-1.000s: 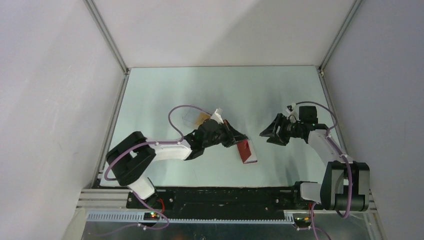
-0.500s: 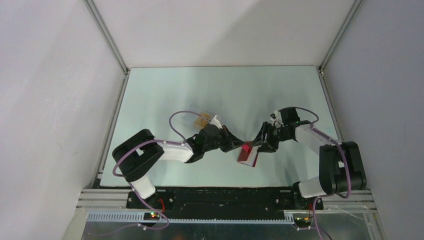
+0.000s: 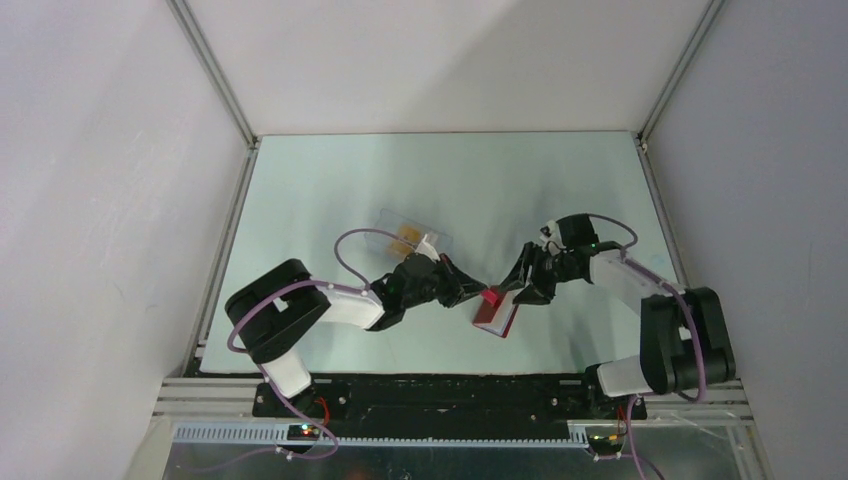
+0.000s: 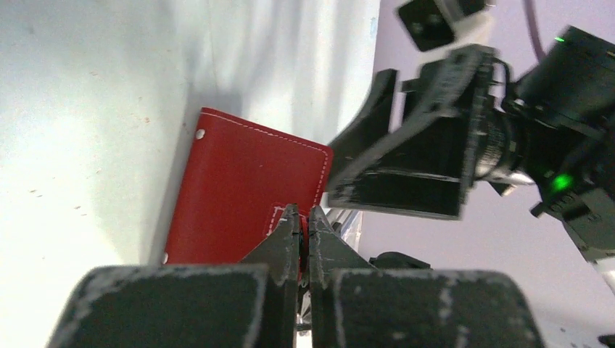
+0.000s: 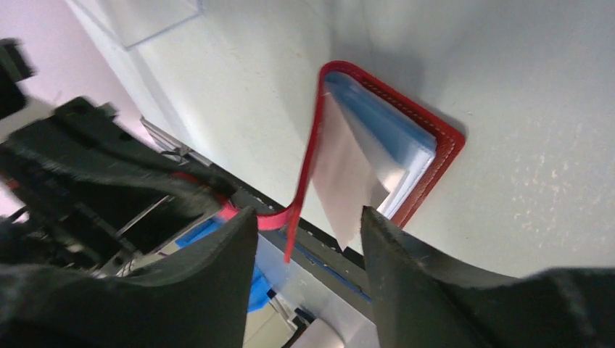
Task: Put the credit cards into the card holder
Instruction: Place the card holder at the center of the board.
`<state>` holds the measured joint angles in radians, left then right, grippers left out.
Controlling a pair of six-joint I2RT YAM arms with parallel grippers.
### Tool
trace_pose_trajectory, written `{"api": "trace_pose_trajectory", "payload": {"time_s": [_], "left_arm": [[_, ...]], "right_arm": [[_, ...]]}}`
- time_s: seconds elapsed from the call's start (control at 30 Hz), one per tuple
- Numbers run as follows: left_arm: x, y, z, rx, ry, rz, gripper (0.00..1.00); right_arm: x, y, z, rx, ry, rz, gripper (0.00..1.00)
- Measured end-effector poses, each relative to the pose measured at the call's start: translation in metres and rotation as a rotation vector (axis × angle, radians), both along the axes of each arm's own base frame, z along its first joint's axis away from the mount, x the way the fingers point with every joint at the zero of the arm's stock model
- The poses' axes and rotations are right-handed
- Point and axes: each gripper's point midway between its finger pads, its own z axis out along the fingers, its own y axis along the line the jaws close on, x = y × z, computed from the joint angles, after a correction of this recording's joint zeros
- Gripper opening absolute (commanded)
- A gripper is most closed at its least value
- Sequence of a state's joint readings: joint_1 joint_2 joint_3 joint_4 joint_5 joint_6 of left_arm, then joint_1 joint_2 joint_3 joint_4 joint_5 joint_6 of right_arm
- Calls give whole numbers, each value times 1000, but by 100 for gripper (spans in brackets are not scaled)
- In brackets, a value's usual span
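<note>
While the left hand (image 3: 478,291) is pinched shut on the little red tab of the card holder (image 3: 495,316), holding its cover up off the blue-grey inside, the holder lies on the pale green desk (image 3: 330,190) at that hand's 5 o'clock. The right hand (image 3: 521,289), at the holder's 1 o'clock, stands about half open astride the raised cover, gripping nothing. A clear box (image 3: 425,232) with orange cards (image 3: 404,238) sits at the left hand's 10 o'clock, and plain white walls (image 3: 110,200) close in the desk.
</note>
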<state>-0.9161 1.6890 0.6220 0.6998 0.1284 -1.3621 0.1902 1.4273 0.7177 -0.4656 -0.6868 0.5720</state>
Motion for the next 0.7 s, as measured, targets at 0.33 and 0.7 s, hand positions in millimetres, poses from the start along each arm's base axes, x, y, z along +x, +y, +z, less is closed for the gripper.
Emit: {"api": "trace_pose_trajectory", "payload": {"time_s": [0.33, 0.7], "left_arm": [[5, 19, -10, 7, 41, 115, 0], [9, 50, -20, 15, 71, 277, 0]], "right_arm": [[13, -17, 32, 26, -121, -76, 59], [-1, 0, -5, 31, 27, -29, 51]]}}
